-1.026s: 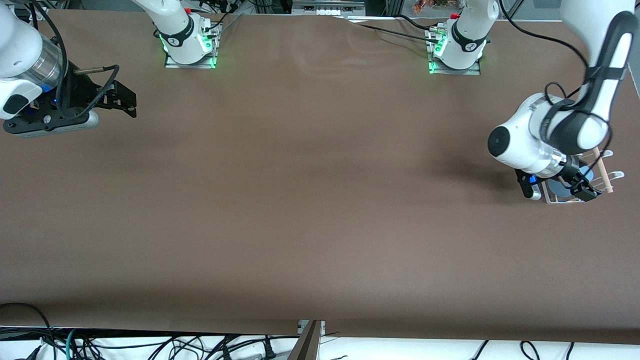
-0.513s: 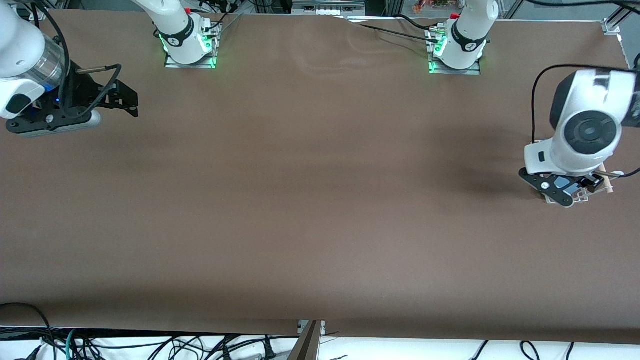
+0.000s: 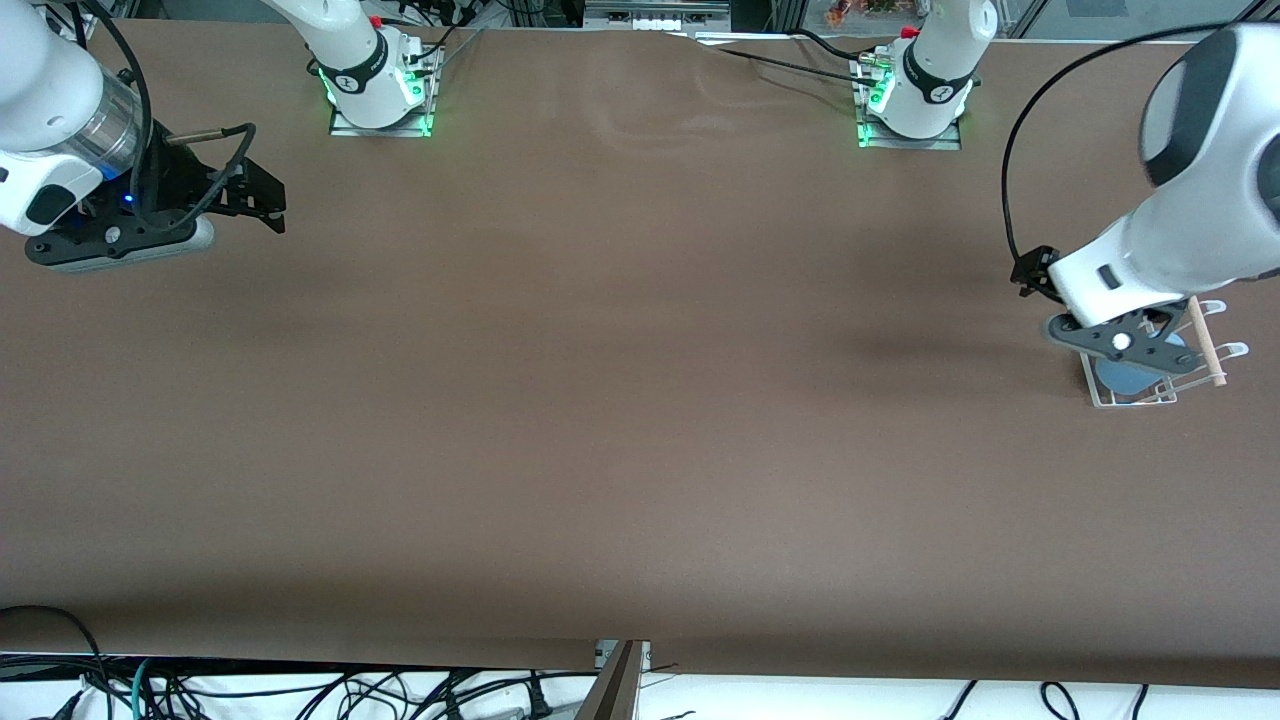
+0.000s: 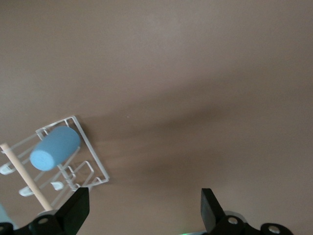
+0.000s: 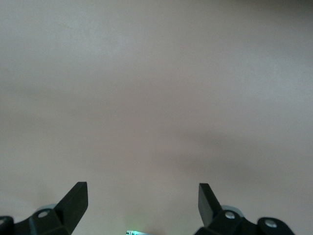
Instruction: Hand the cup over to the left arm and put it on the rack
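The light-blue cup (image 4: 55,148) rests tilted on the white wire rack (image 4: 94,150), its closed end facing up, beside the pale wooden dowel (image 4: 27,178). In the front view the cup (image 3: 1124,376) and rack (image 3: 1140,400) sit at the left arm's end of the table. My left gripper (image 4: 143,210) is open and holds nothing. It hangs well above the rack (image 3: 1135,345). My right gripper (image 5: 142,200) is open and empty. It waits over bare table at the right arm's end (image 3: 262,200).
A brown cloth covers the table (image 3: 620,400). The two arm bases (image 3: 375,85) (image 3: 912,95) stand along the edge farthest from the front camera. Cables lie below the table's near edge (image 3: 300,690). The rack sits close to the table's end.
My left arm has swung and lifted off the rack, leaving the cup there. Its wrist turned over during the last second. The right gripper drifted slightly.
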Robot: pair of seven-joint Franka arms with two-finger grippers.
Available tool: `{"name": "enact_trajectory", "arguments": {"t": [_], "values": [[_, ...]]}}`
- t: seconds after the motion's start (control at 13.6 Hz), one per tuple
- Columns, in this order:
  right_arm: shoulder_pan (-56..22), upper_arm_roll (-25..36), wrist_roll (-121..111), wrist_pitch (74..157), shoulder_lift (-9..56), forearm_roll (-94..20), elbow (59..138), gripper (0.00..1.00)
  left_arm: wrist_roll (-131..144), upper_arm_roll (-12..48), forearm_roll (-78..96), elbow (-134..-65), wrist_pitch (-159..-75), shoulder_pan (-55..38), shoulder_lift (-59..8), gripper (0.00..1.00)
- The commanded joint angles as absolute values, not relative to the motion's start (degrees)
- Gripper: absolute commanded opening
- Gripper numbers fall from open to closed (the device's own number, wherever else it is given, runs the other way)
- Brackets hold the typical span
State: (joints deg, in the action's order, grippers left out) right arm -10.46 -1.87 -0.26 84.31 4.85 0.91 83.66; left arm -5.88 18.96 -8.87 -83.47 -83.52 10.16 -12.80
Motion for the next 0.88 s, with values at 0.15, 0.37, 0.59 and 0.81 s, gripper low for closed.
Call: {"name": "enact_trajectory", "arguments": {"t": [0.15, 0.37, 0.59, 0.81], "values": [[-10.63, -1.67, -0.53, 84.29, 4.48, 0.79, 83.23, 1.0, -1.69, 6.0, 5.61, -78.75, -77.9, 6.08, -11.43, 1.0], [-10.63, -1.76, -0.53, 84.2, 4.48, 0.7, 83.23, 1.0, 3.51, 5.53, 4.84, -76.56, -75.94, 4.13, -12.38, 1.0], [-10.64, -1.76, -0.44, 84.2, 4.48, 0.7, 83.23, 1.0, 3.16, 5.62, 5.19, -75.76, -75.94, 4.13, -13.36, 1.0], [-10.63, -1.67, -0.26, 84.29, 4.48, 0.62, 83.23, 1.0, 3.78, 5.01, 5.01, -75.76, -74.8, 4.39, -13.01, 1.0]]}}
